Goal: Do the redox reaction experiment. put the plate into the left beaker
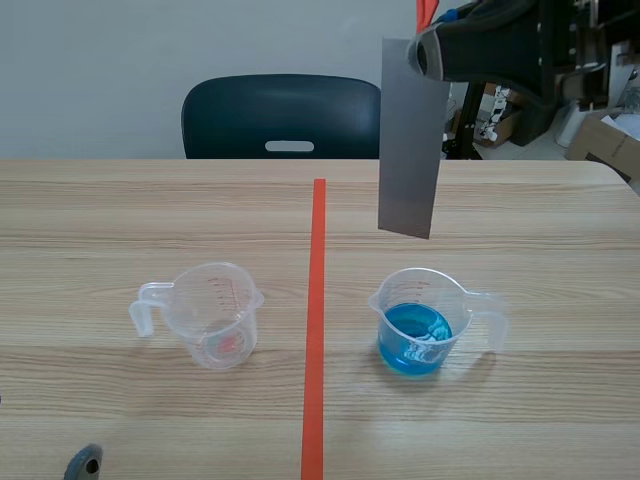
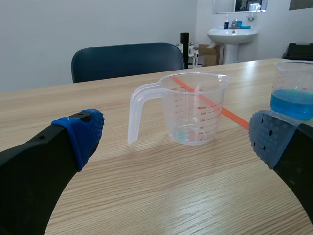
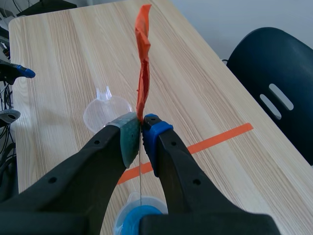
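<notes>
A grey metal plate (image 1: pixel 411 135) hangs upright in the air, right of the table's middle line, with my right gripper (image 1: pixel 425 55) shut on its top end. It hangs over the right beaker (image 1: pixel 420 325), which holds blue liquid. In the right wrist view the plate (image 3: pixel 140 176) shows edge-on between the pads of the right gripper (image 3: pixel 142 128), an orange tape tag (image 3: pixel 143 63) sticking out past them. The left beaker (image 1: pixel 210 315) is clear with red markings and stands left of the line. My left gripper (image 2: pixel 176 132) is open, low over the table, with this beaker (image 2: pixel 193 110) ahead of it.
An orange-red tape line (image 1: pixel 317 320) runs down the table's middle. A dark blue chair (image 1: pixel 282 115) stands behind the far edge, and cardboard boxes (image 1: pixel 600 140) lie beyond the back right corner. The left beaker's handle (image 1: pixel 145 305) points left, the right beaker's handle (image 1: pixel 492 315) right.
</notes>
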Controlling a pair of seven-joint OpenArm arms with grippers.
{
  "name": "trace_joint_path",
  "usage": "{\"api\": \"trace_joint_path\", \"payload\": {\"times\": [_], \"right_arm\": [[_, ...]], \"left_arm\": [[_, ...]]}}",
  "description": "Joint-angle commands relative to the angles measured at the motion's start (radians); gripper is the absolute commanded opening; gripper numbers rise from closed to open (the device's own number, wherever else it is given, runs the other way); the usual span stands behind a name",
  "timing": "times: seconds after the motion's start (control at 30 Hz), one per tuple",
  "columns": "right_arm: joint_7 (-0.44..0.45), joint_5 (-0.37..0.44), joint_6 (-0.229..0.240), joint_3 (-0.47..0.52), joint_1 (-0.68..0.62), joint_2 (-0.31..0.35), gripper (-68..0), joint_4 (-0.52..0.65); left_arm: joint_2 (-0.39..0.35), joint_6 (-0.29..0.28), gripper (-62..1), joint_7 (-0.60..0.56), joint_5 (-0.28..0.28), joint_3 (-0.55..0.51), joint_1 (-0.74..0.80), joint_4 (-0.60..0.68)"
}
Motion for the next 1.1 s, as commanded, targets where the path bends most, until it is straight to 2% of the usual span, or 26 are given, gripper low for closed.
{"api": "trace_joint_path", "payload": {"times": [0.0, 0.13, 0.33, 0.8, 1.07], "right_arm": [[0.014, 0.013, -0.003, 0.011, 0.014, -0.024, -66.9, 0.006], [0.015, -0.015, -0.003, 0.009, 0.014, -0.075, -66.9, 0.006], [-0.030, -0.108, -0.003, 0.002, 0.014, -0.205, -66.9, 0.006], [-0.062, -0.299, -0.003, -0.102, 0.014, -0.455, -66.9, 0.005], [-0.077, -0.367, -0.004, -0.168, 0.014, -0.585, -66.9, 0.005]], "left_arm": [[-0.009, -0.001, 1.4, -0.046, -0.006, -0.005, 0.003, 0.005], [-0.009, -0.001, 1.4, -0.046, -0.006, -0.005, 0.003, 0.005], [-0.009, -0.001, 1.4, -0.046, -0.006, -0.005, 0.003, 0.005], [-0.009, -0.001, 1.4, -0.046, -0.006, -0.005, 0.003, 0.005], [-0.009, -0.001, 1.4, -0.046, -0.006, -0.005, 0.003, 0.005]]}}
